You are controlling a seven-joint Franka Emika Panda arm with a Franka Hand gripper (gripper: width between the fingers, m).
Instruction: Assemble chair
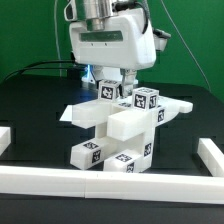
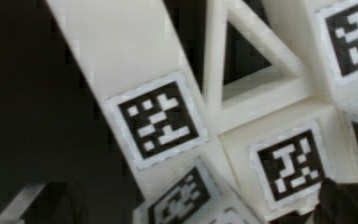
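I am watching the gripper (image 1: 112, 80) hanging with fingers spread wide, grasping nothing, just above the chair (image 1: 118, 125) standing mid-table between the white bars (image 1: 100, 181). I am judging a part just seated; next I close on the tagged piece below.

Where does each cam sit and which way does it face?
Exterior view: off the arm, level with the black table, facing the stacked chair parts with white bars in front; shows the arm's wrist and the open end effector above the stack.
Wrist view: on the wrist, pointing close at tagged chair parts; end effector fingers visible in the bottom corners.
Shared: the white chair parts with black-and-white tags, and the end effector fingers.
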